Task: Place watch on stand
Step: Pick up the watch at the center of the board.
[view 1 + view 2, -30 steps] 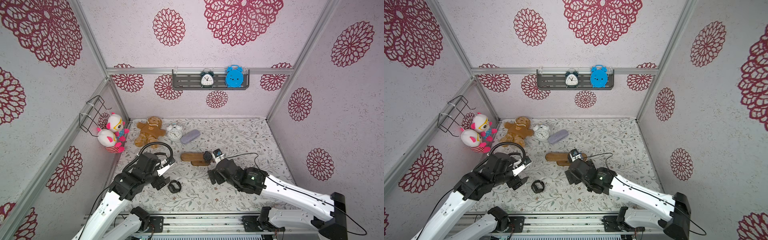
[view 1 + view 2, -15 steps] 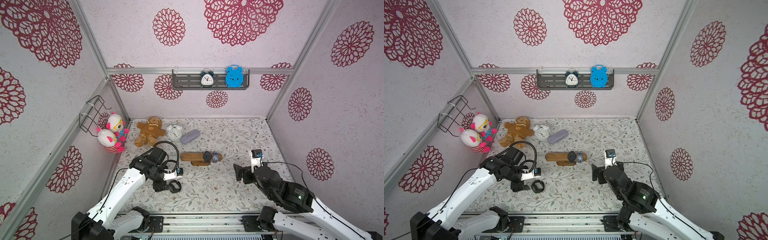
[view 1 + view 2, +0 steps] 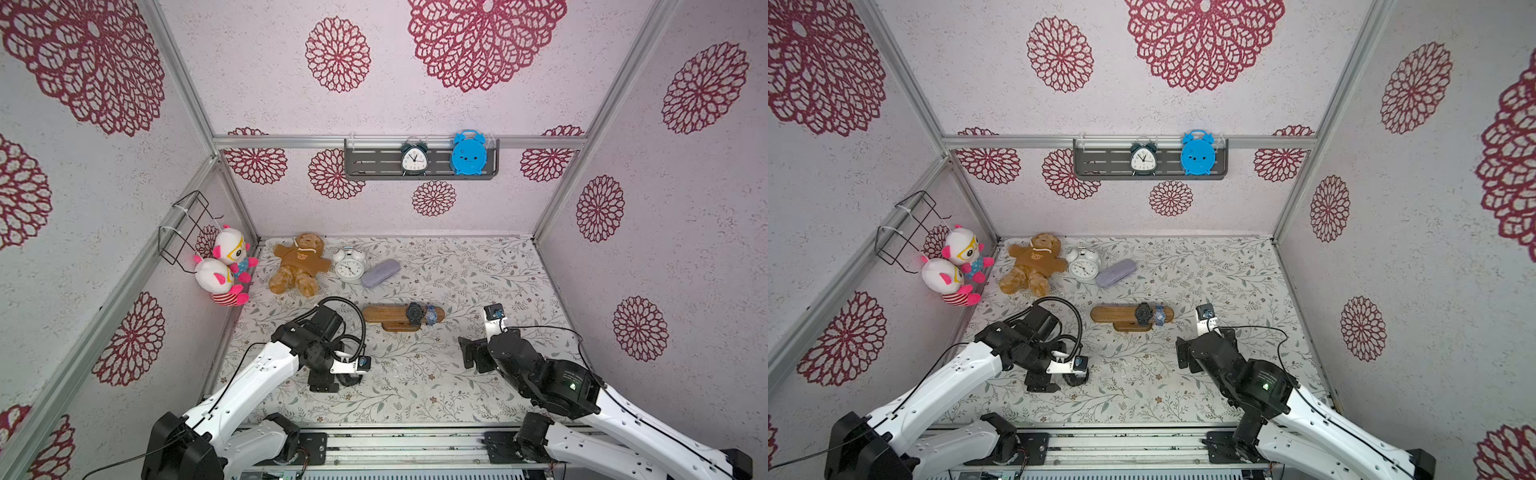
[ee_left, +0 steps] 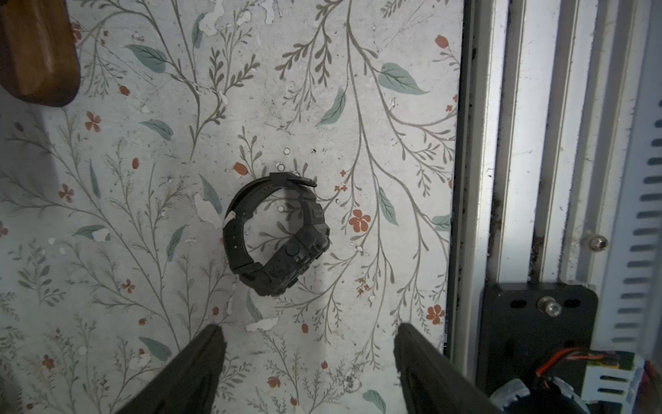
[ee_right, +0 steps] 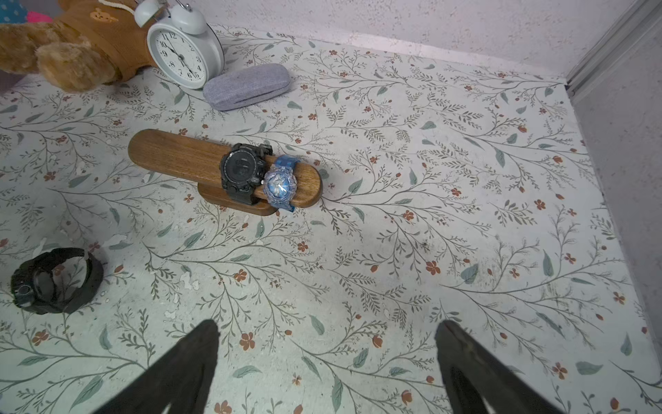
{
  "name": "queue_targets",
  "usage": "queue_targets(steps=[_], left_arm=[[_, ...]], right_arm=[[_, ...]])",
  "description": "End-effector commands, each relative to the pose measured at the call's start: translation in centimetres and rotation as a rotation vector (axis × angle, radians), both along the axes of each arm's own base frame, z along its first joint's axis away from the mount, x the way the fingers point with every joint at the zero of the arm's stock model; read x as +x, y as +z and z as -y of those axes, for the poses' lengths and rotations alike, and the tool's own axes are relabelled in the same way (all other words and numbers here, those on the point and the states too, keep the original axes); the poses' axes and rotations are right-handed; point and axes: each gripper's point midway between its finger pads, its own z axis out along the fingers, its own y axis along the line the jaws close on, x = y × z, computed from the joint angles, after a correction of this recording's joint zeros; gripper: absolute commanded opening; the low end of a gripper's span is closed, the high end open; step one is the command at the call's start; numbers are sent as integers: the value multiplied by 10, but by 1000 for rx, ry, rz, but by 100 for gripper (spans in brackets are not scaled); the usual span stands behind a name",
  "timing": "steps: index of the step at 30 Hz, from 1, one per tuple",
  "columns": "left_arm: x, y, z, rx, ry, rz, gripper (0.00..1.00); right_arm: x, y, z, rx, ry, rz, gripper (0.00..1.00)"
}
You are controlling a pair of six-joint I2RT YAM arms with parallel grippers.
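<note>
The brown wooden stand (image 3: 386, 316) (image 3: 1115, 314) (image 5: 179, 157) sits mid-table, and one end of it shows in the left wrist view (image 4: 36, 53). A black watch (image 5: 240, 172) and a blue watch (image 5: 280, 184) are wrapped round its bar. Another black watch (image 4: 276, 233) (image 5: 53, 281) lies loose on the table near the front edge. My left gripper (image 4: 308, 333) (image 3: 332, 380) hangs open just above it, with the watch ahead of the fingertips and apart from them. My right gripper (image 5: 327, 333) (image 3: 473, 353) is open and empty, right of the stand.
A teddy bear (image 3: 299, 264), a white alarm clock (image 3: 349, 266) and a grey case (image 3: 380, 273) lie at the back left. Two plush toys (image 3: 226, 266) lean on the left wall. A grey wall shelf (image 3: 374, 162) holds two clocks. The front metal rail (image 4: 519, 179) runs close to the loose watch.
My right arm has pulled back from the stand to the right, leaving the black watch on the bar. My left arm has swung in over the loose watch.
</note>
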Motion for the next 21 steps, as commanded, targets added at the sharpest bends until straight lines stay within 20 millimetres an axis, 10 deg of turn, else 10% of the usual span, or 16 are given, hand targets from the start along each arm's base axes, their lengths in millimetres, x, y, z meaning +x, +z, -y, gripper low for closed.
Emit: queue_targets(steps=[1, 21], left_arm=[[9, -1, 15, -45, -90, 27, 77], [5, -38, 19, 14, -146, -26, 62]], right_arm=[[0, 2, 3, 20, -19, 4, 97], [-5, -7, 11, 21, -30, -5, 97]])
